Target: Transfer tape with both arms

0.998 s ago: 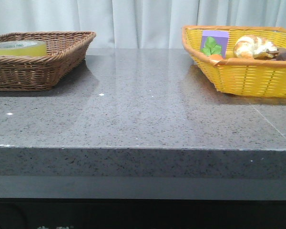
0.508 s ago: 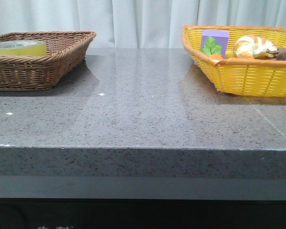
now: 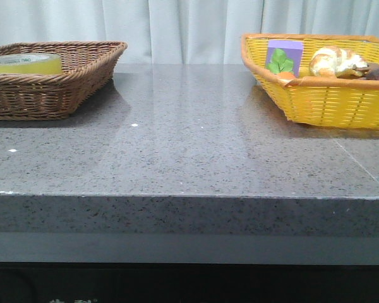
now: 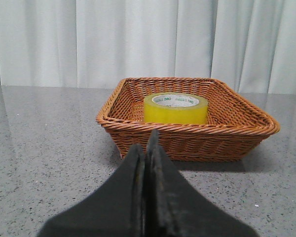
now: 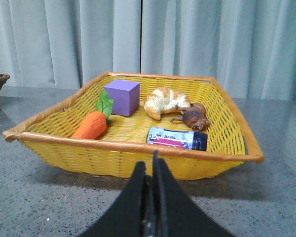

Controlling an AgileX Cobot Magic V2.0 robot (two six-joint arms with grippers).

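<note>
The yellow tape roll (image 3: pixel 25 62) lies flat in the brown wicker basket (image 3: pixel 57 95) at the table's back left. It also shows in the left wrist view (image 4: pixel 175 108), inside that basket (image 4: pixel 187 140). My left gripper (image 4: pixel 147 148) is shut and empty, low over the table, a short way in front of the brown basket. My right gripper (image 5: pixel 150 168) is shut and empty, in front of the yellow basket (image 5: pixel 133 158). Neither arm shows in the front view.
The yellow basket (image 3: pixel 322 101) at the back right holds a purple box (image 5: pixel 122 97), a toy carrot (image 5: pixel 91 123), a croissant (image 5: pixel 165 101), a brown pastry (image 5: pixel 195 117) and a battery pack (image 5: pixel 177 138). The grey stone table (image 3: pixel 189 145) lies between the baskets. A curtain hangs behind.
</note>
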